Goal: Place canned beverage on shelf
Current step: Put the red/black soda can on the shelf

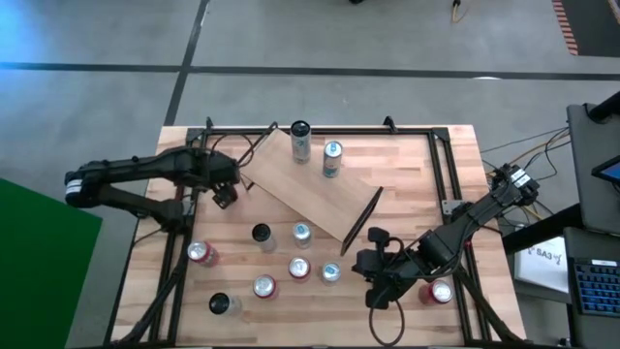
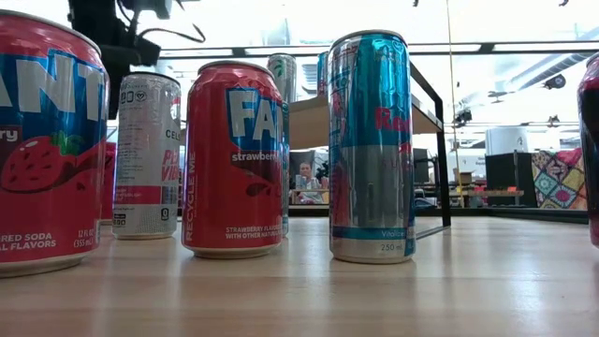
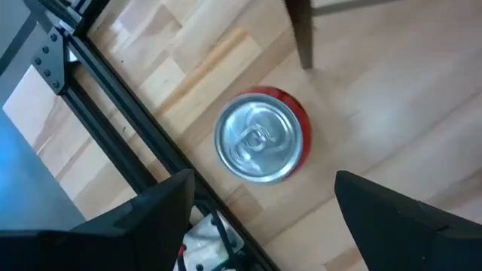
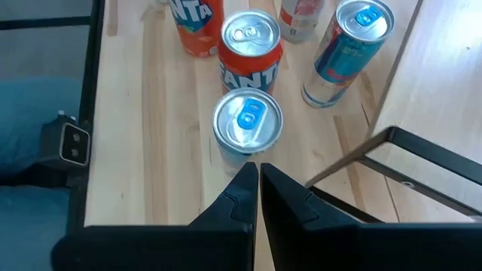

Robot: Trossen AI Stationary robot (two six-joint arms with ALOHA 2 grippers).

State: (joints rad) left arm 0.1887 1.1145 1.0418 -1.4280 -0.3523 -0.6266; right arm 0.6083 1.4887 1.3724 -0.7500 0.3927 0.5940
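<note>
Grey concrete floor with dark seams, green panel — bright ceiling lights.

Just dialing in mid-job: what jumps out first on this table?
A cluster of upright cans fills the table's front middle, beside the skewed shelf, which already carries two cans. The left gripper hangs open above a red can; the right gripper is shut by the front-right cans.

red aluminium can: "strawberry", "STRAWBERRY FLAVOR" | blue-and-silver slim can: "250 ml" | white slim can: "CEL…"

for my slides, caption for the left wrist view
Open left tool above a red can on the wooden table.
</note>
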